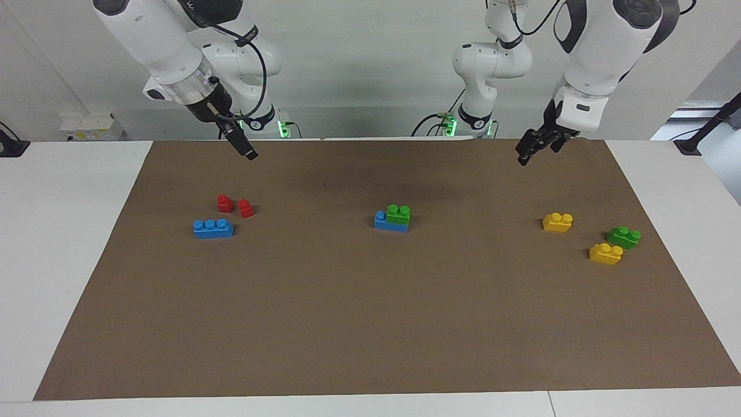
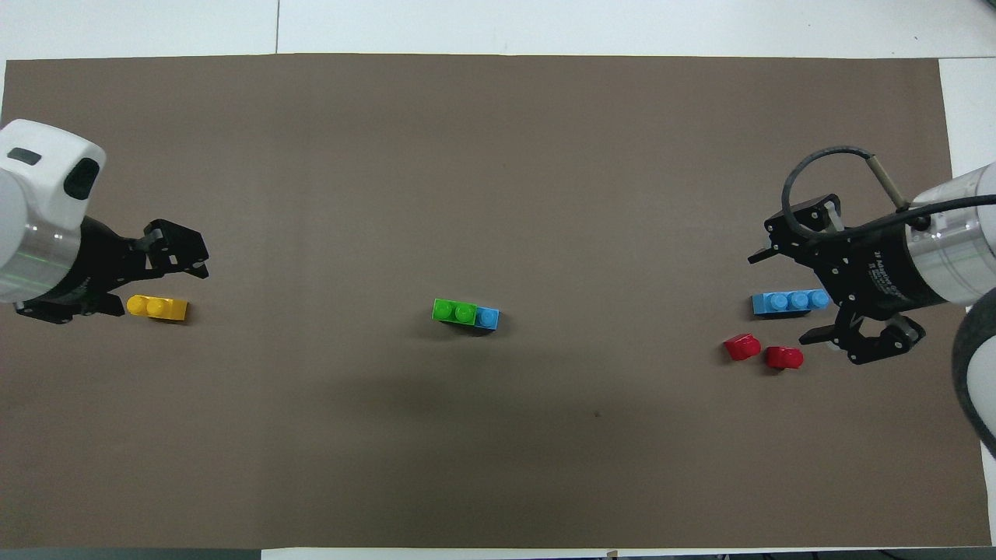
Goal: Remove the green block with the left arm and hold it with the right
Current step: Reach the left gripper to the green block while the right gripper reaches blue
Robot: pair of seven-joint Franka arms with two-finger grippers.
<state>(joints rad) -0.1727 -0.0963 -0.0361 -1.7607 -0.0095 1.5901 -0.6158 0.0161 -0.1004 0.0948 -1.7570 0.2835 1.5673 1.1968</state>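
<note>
White arms (image 1: 162,40) (black cables), black tools.

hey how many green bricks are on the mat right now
2. One green block sits on a blue brick mid-mat; a second green brick lies at the left arm's end, beside a yellow brick. The overhead view hides it.

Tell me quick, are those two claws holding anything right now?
Left gripper: open, empty, up over the mat.
Right gripper: open, empty, up over the mat.

We see a matt brown paper-like mat (image 1: 370,324) on a smooth white table (image 1: 58,243). The green block (image 1: 398,214) and the blue brick (image 1: 389,223) under it look like glossy plastic.
</note>
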